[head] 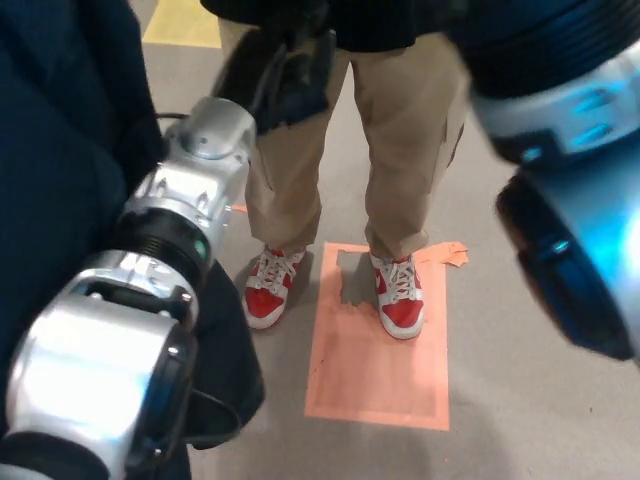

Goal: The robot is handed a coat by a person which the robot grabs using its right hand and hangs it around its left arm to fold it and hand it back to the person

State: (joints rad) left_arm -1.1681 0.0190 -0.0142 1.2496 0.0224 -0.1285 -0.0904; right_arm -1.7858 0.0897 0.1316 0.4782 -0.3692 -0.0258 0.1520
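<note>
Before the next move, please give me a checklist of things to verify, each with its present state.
1. Coat hangs at the left arm: ok, dark cloth beside and under it.
2. Left robot hand holds something: cannot tell, blurred.
3. Right robot hand visible: not ok, only the right arm shows.
4. Person stands in front: ok, one shoe on the orange mat.
5. Coat is folded: cannot tell.

Navy coat [60, 150] — hanging at left.
</note>
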